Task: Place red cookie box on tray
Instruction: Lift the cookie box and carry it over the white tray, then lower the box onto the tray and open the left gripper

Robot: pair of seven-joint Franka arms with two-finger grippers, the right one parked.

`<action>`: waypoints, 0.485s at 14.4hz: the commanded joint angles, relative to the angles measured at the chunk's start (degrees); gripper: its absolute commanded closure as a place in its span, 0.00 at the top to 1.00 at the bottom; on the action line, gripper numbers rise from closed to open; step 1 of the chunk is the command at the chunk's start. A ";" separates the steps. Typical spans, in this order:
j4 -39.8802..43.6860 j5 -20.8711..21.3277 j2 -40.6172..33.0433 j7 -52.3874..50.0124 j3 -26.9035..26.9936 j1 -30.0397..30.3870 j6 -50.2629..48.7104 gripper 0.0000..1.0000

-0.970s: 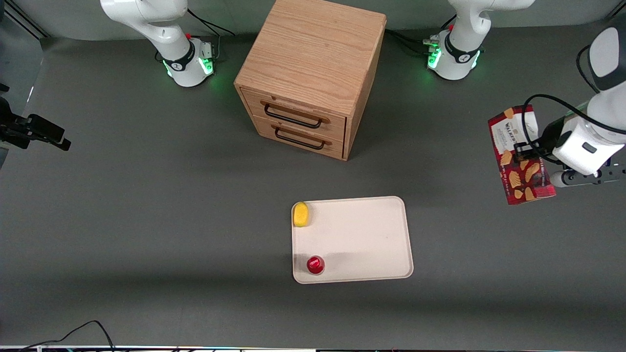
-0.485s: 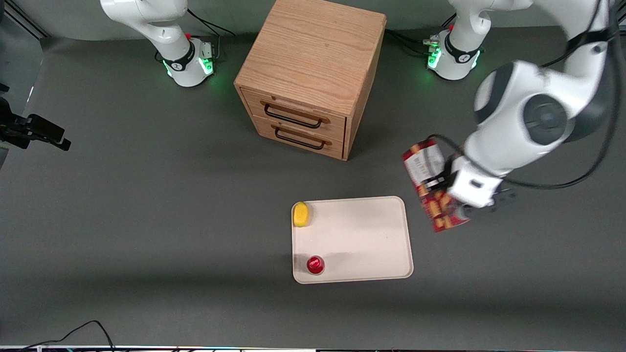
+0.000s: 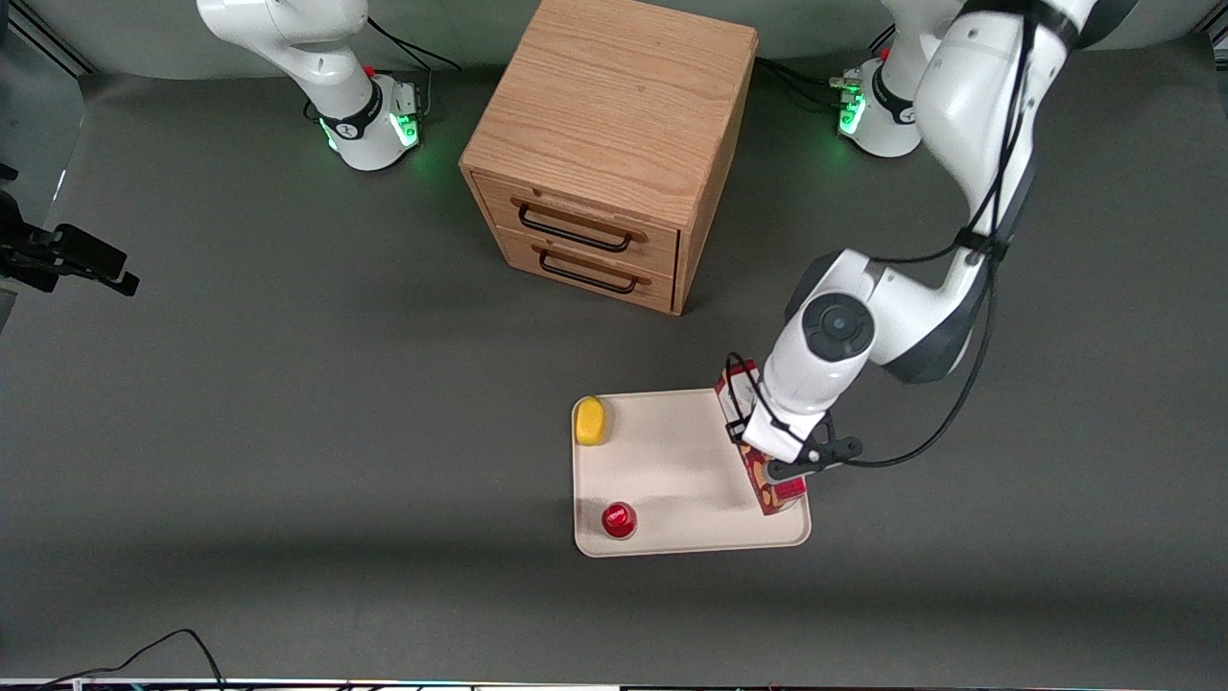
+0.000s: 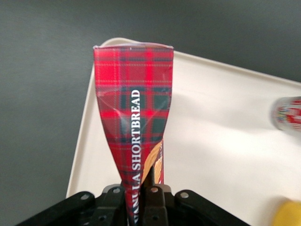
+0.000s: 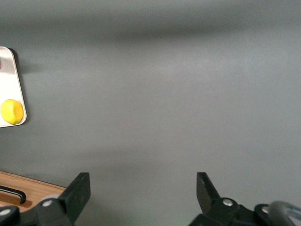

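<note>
The red cookie box (image 3: 767, 485) is a long tartan carton with white lettering (image 4: 133, 117). My gripper (image 3: 758, 446) is shut on it, its two black fingers (image 4: 115, 200) pinching the carton's broad faces. Gripper and box hang over the tray (image 3: 672, 470), at the tray's end toward the working arm. The tray is flat, cream-white, with a low rim (image 4: 84, 136). I cannot tell whether the box touches the tray's floor. The arm's wrist covers most of the carton in the front view.
A yellow lemon-like object (image 3: 590, 420) and a small round red object (image 3: 619, 519) lie on the tray's end toward the parked arm. A wooden two-drawer cabinet (image 3: 614, 144) stands farther from the front camera than the tray.
The gripper has carried the box from the working arm's end of the table inward and down, from well outside the tray to above the tray's end.
</note>
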 commanded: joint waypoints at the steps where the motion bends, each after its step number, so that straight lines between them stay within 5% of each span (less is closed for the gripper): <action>1: -0.42 4.14 1.91 -1.48 0.38 0.23 4.65 0.00; 6: -3.07 4.77 3.15 -2.01 1.35 0.50 8.80 0.00; 7: -3.07 4.77 3.49 -2.45 1.35 0.50 8.89 0.11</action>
